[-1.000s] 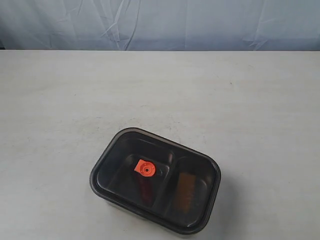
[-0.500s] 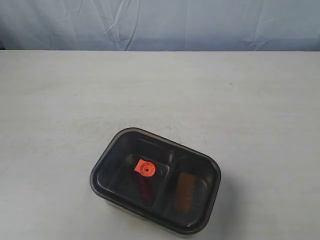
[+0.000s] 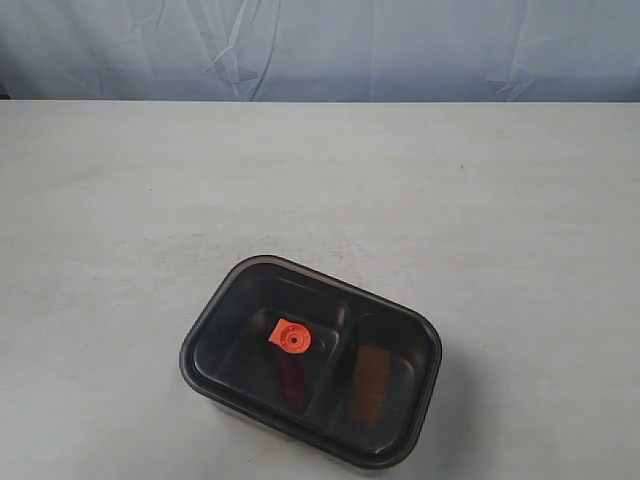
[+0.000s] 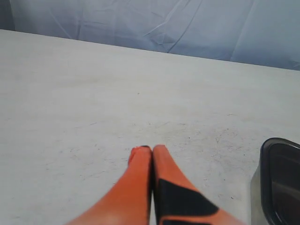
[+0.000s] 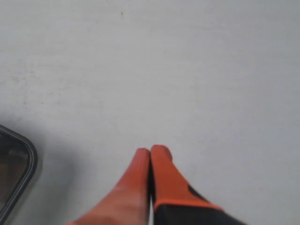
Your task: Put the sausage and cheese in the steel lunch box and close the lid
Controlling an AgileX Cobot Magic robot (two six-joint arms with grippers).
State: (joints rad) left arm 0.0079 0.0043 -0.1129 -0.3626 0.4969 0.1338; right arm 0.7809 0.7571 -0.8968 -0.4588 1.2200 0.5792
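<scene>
The dark translucent lid (image 3: 395,315) with its orange valve tab (image 3: 290,337) lies flat on the steel lunch box near the table's front edge. Through it the red sausage (image 3: 291,380) shows dimly in the left compartment and the yellow-orange cheese (image 3: 370,385) in the right one. A steel wall of the lunch box (image 4: 256,192) shows under the lid's corner (image 4: 281,178) in the left wrist view. My left gripper (image 4: 152,149) is shut and holds nothing. My right gripper (image 5: 151,151) is shut and holds nothing; the lid's edge (image 5: 18,168) lies off to its side.
The box stands on a pale grey table (image 3: 320,180). A wrinkled blue-grey cloth (image 3: 320,45) hangs along the table's far edge. Neither arm shows in the exterior view.
</scene>
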